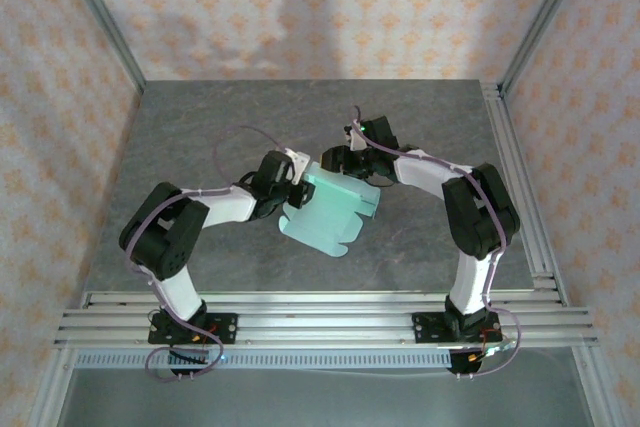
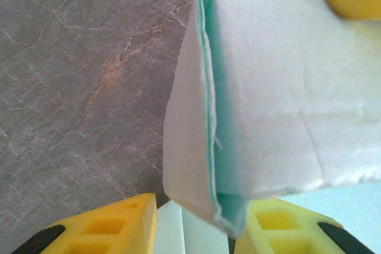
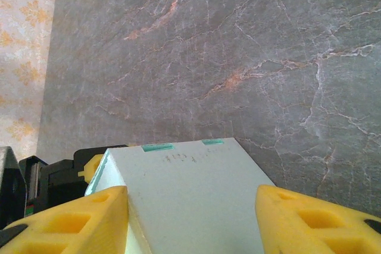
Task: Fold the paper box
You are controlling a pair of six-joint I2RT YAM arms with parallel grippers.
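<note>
The paper box [image 1: 335,209], pale mint card partly folded, lies mid-table between my two arms, with flaps spread toward the near side. My left gripper [image 1: 293,187] is at its left end. In the left wrist view a folded, doubled flap of the paper box [image 2: 268,87] hangs between the yellow fingers [image 2: 113,227], which stand apart; the fold's edge rests against the right finger. My right gripper [image 1: 335,162] is at the box's far end. In the right wrist view a flat panel of the paper box [image 3: 190,194] with two slots spans the gap of the right gripper [image 3: 191,197], and both fingers touch its sides.
The table [image 1: 220,137] is grey marbled stone, enclosed by patterned walls with metal posts [image 1: 100,17]. Aluminium rails [image 1: 320,312] run along the near edge where the arm bases sit. A rail [image 1: 520,177] also lines the right side.
</note>
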